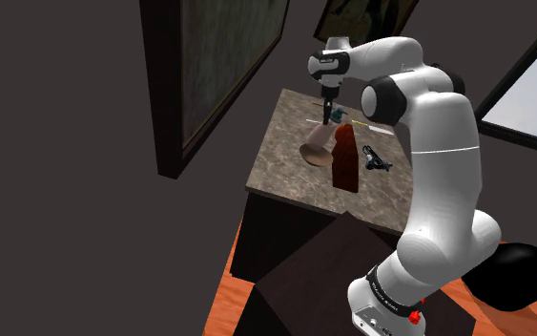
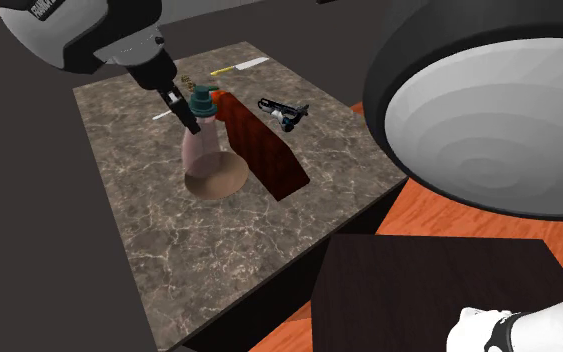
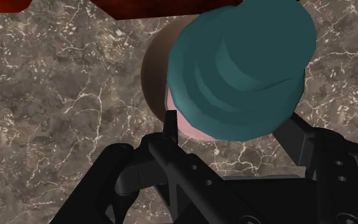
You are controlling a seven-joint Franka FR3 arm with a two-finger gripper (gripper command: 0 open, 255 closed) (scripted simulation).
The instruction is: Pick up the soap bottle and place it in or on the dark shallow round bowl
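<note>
**Progress:** placement is judged nearly complete. The gripper (image 2: 187,110), above the bowl, is closed about the neck of the soap bottle (image 2: 199,145), under its teal cap. The bottle stands over the brown shallow bowl (image 2: 231,186), base apparently inside the rim; contact is not confirmed.

**Outstanding:** release and withdrawal.

**Surface:** a red-brown box (image 2: 269,150) lies just beside the bowl, at 3 o'clock, on the marbled tabletop (image 2: 169,250).

**Room:** dark walls, a framed picture (image 1: 228,57) and an orange plank floor (image 2: 449,215).

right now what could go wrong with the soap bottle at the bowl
The soap bottle is tall and narrow over the shallow bowl, so it may tip once left alone.
The red-brown box stands close beside it; the gripper or bottle could knock it when moving.
</note>
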